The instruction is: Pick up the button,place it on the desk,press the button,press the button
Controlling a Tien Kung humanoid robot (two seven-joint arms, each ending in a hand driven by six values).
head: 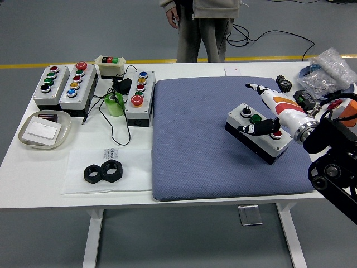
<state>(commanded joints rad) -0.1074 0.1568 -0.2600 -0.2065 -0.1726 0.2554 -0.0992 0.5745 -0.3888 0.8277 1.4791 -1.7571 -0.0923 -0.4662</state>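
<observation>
Right hand (271, 111) is open over one three-button box (259, 133).

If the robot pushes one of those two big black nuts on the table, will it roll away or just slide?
The two black hex nuts lie flat on a clear plastic sheet, so a push would probably make one slide, not roll. Its flat sides should stop any rolling quickly. The sheet looks smooth, so it may slip easily. They look solid and stiff, probably not fragile; whether heavy or light cannot be told.

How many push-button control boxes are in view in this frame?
5. Two side by side at far left, a small one behind them, one beside the mat's left edge, one angled under the right hand on the mat.
</observation>
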